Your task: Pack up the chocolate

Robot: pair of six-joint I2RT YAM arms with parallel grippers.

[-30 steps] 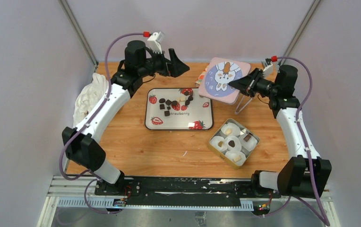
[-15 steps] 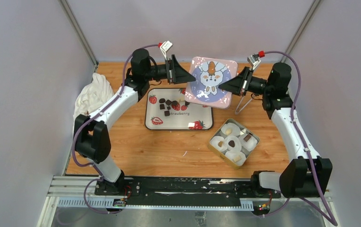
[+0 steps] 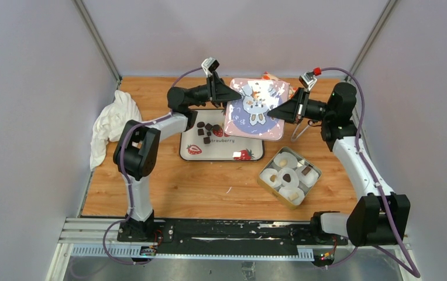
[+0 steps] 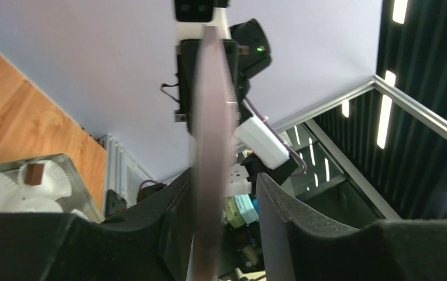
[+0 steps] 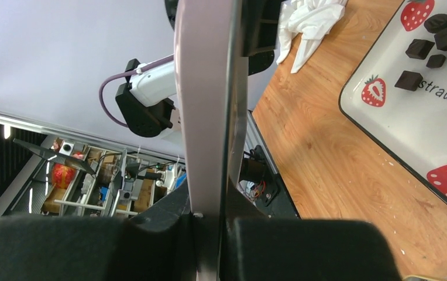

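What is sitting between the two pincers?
A pink rabbit-print lid, lifted over the tray. The top view shows it spanning from the left pincer to the right pincer.

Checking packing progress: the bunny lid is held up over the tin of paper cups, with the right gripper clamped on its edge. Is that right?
Not quite. The right gripper is clamped on the edge of the bunny lid, but the lid is held over the far right corner of the strawberry tray, not over the tin. The top external view shows this.
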